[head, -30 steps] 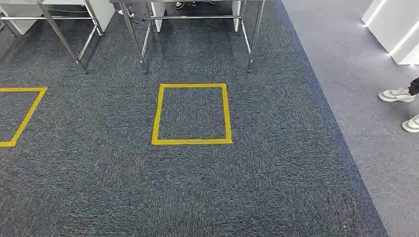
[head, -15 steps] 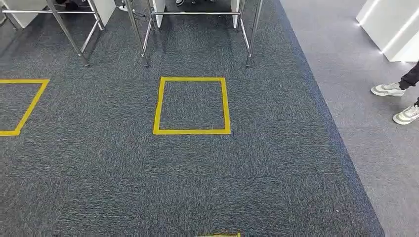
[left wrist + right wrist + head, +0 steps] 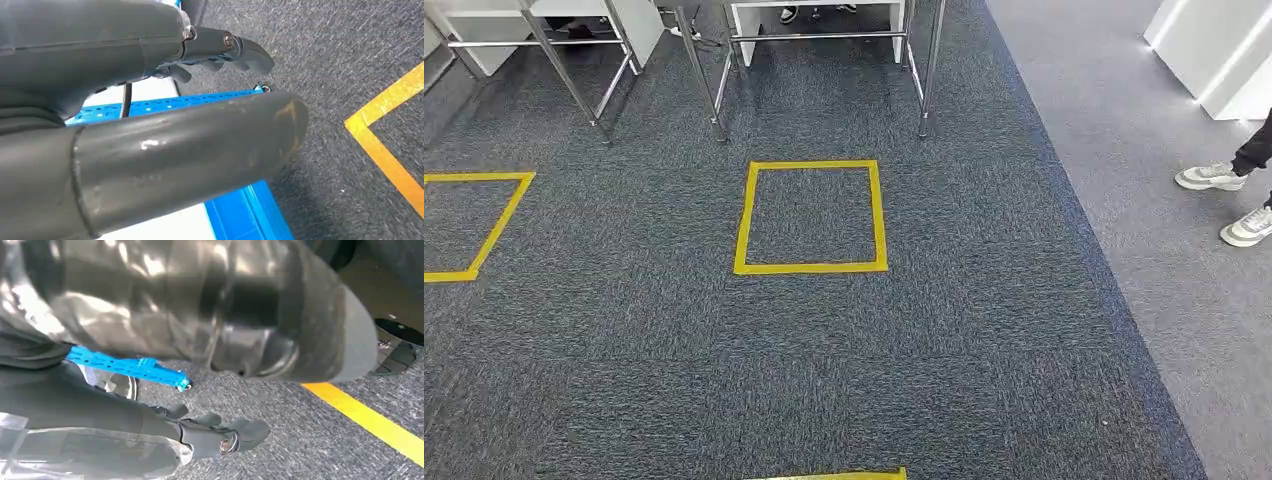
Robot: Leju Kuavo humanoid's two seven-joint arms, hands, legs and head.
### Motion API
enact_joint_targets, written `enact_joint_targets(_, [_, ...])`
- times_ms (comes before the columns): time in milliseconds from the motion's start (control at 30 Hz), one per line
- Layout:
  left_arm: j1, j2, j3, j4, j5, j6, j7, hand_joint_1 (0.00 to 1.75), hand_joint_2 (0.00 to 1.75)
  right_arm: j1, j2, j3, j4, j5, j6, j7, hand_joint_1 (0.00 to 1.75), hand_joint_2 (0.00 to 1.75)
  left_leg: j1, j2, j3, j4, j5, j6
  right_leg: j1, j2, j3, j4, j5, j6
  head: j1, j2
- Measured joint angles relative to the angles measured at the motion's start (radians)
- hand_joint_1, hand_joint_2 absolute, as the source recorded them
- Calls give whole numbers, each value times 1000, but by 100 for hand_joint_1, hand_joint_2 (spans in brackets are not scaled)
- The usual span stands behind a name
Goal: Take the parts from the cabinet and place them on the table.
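Observation:
My left hand hangs beside my body over the carpet. Its thick grey thumb and dark fingers are apart, with nothing between them. Behind it stands a blue perforated frame with a white panel. My right hand also hangs low, its dark fingers stretched over the carpet. Glossy clear film over something dark lies along its thumb side. I cannot tell whether that is a held part. The table's steel legs stand ahead at the top of the head view.
A yellow tape square lies on the dark carpet before the table. Another yellow square is at the left, and a tape strip at the bottom edge. A person's shoes stand on the lighter floor at right, near a white block.
The whole head picture has shifted, so the camera moved. The tape strip has come in at the bottom edge. The person's shoes have shifted a little.

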Motion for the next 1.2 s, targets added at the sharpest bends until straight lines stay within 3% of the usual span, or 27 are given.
enact_joint_targets(367, [-1, 0, 0, 0, -2, 2, -7, 0, 0, 0, 0, 0, 0, 0, 1, 0, 0, 0, 0, 0, -4, 1, -2, -4, 0, 0, -3, 0, 0, 0, 0, 0])
enact_joint_targets(633, [-9, -2, 0, 0, -17, -2, -102, 0, 0, 0, 0, 1, 0, -6, 1, -6, 0, 0, 0, 0, -6, 3, -2, -4, -1, 0, -4, 0, 0, 1, 0, 0])
enact_joint_targets(1200, [-10, -2, 0, 0, 6, -20, -60, 0, 0, 0, 0, 8, 0, -6, 1, -6, 0, 0, 0, 0, -7, 4, -2, -3, -1, 0, -4, 0, 1, 2, 0, 0])
